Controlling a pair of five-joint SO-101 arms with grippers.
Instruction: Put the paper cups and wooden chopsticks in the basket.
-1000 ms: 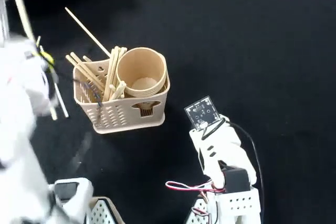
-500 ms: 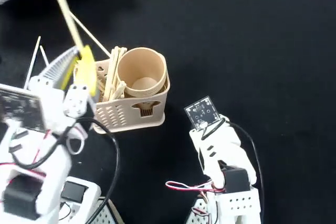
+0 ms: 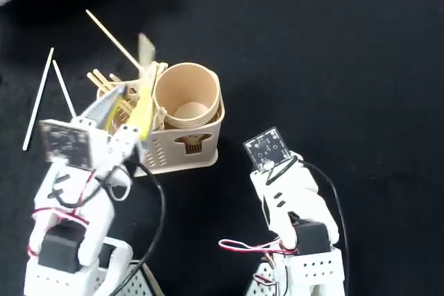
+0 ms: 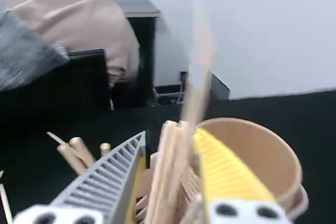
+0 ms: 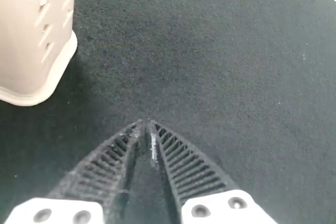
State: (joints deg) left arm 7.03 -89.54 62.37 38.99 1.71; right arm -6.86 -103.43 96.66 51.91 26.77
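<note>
Beige basket point(image 3: 166, 152) on a black bench point(image 3: 347, 67), with one arm over it and one beside it.
Paper cups point(image 3: 187, 95) (several, it seems, one nested in the other) stand upright in the basket's right compartment, while a bundle of wooden chopsticks point(image 3: 104, 84) leans in the left one, with a single long stick point(image 3: 114, 39) jutting out toward the far left. The left gripper point(image 3: 136, 89) hangs over that left compartment, its grey and yellow jaws parted with several sticks between them. A blurred chopstick point(image 4: 191, 93) rises along the yellow jaw. Loose chopsticks point(image 3: 38, 100) lie on the bench left of the basket, apart from it. The right gripper point(image 5: 145, 125) sits low over bare bench to the right of the basket's near corner, its jaws pressed together on nothing.
</note>
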